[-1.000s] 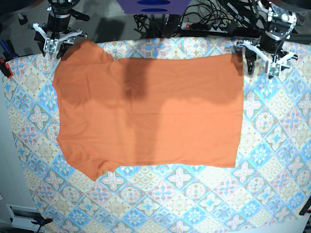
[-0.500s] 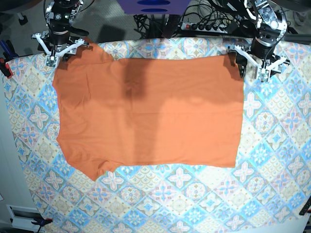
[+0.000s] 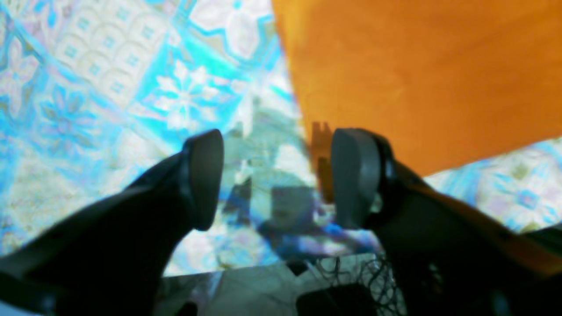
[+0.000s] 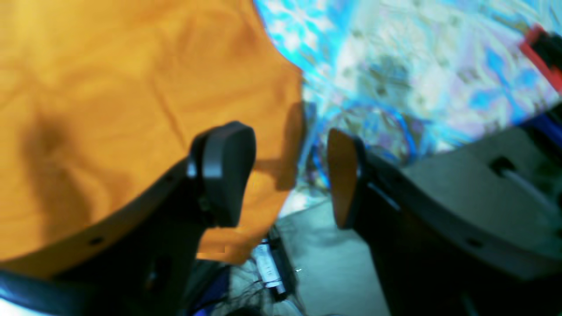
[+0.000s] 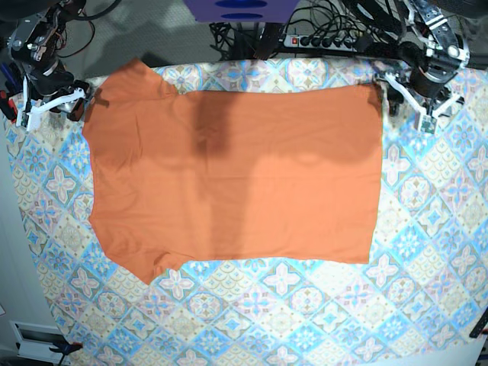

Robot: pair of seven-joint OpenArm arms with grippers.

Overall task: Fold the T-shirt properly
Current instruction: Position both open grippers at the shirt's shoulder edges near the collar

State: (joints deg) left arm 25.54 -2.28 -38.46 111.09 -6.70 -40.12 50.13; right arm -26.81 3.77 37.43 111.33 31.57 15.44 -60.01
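Observation:
The orange T-shirt lies flat on the patterned cloth, sleeves toward the left and hem toward the right. My left gripper hovers at the shirt's far right corner. In the left wrist view it is open, one finger over the corner of the T-shirt and the other over bare cloth. My right gripper is beside the far left sleeve. The right wrist view shows it open astride the edge of the T-shirt. Nothing is held.
The tile-patterned cloth covers the whole table. Behind the far edge lie a power strip and tangled cables, beside a purple object. A red clamp sits at the left edge.
My right gripper has swung left and forward, from above the sleeve to its left side. My left gripper has shifted slightly right and its jaws have narrowed a little. The shirt has not moved.

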